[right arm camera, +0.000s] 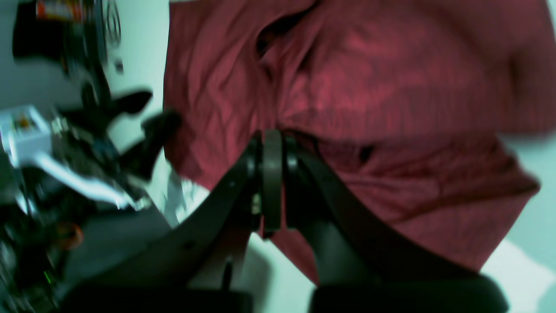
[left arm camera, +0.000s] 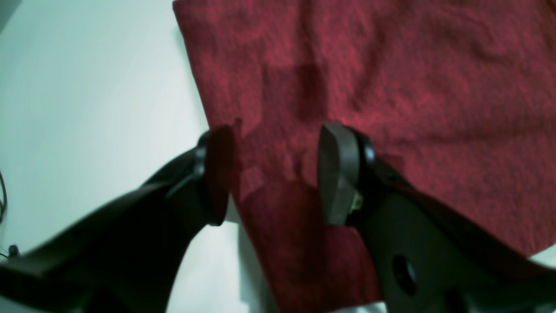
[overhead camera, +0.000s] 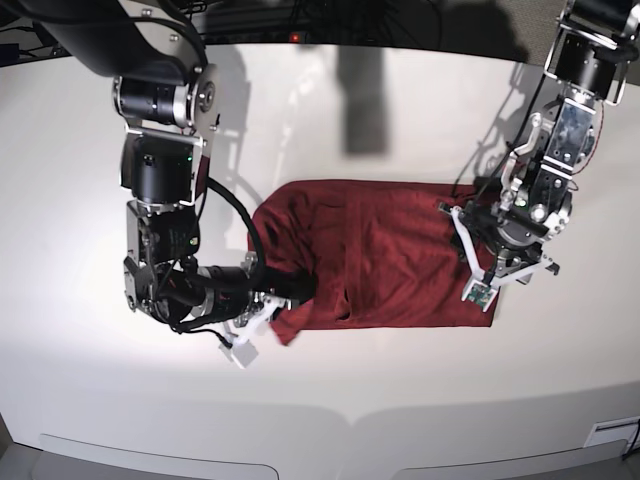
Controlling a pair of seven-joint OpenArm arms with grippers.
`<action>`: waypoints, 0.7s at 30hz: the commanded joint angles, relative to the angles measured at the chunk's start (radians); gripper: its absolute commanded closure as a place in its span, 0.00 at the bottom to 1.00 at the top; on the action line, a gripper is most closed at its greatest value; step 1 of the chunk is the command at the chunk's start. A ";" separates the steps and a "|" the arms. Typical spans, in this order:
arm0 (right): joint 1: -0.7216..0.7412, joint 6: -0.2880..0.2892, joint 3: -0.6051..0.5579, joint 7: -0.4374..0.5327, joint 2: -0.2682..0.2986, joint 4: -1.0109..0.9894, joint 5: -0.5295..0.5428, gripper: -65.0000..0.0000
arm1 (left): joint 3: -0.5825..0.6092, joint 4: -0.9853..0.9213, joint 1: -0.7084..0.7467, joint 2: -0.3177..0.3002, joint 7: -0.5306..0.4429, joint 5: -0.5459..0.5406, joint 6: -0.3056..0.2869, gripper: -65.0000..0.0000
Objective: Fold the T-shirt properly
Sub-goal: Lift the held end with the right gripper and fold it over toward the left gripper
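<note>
The maroon T-shirt [overhead camera: 390,250] lies flat on the white table as a rough rectangle, bunched at its lower left corner. My right gripper [overhead camera: 293,297] is at that corner. In the right wrist view the right gripper [right arm camera: 273,143] is shut, and the T-shirt [right arm camera: 369,87] puckers toward its tips. My left gripper [overhead camera: 480,237] is at the shirt's right edge. In the left wrist view the left gripper [left arm camera: 278,174] stands open, low over the T-shirt [left arm camera: 391,87]. One finger [left arm camera: 217,174] is at the cloth's edge and the other on the fabric.
White table [overhead camera: 400,400] surrounds the shirt on all sides, with its front edge near the bottom of the base view. Dark cables and equipment [overhead camera: 260,15] sit along the back edge. Both arms reach in from the far corners.
</note>
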 commanded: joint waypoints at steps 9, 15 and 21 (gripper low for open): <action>0.054 0.007 0.001 0.001 -0.069 0.015 0.178 1.00 | -0.006 0.015 -0.020 -0.009 -0.024 0.020 0.010 0.52; 0.129 0.008 0.001 0.038 -0.188 0.015 0.139 1.00 | -0.006 0.015 -0.020 -0.045 -0.008 0.116 0.069 0.52; 0.142 -0.013 -0.153 0.152 -0.188 0.009 0.101 1.00 | -0.006 0.005 -0.020 -0.112 0.015 0.135 0.113 0.52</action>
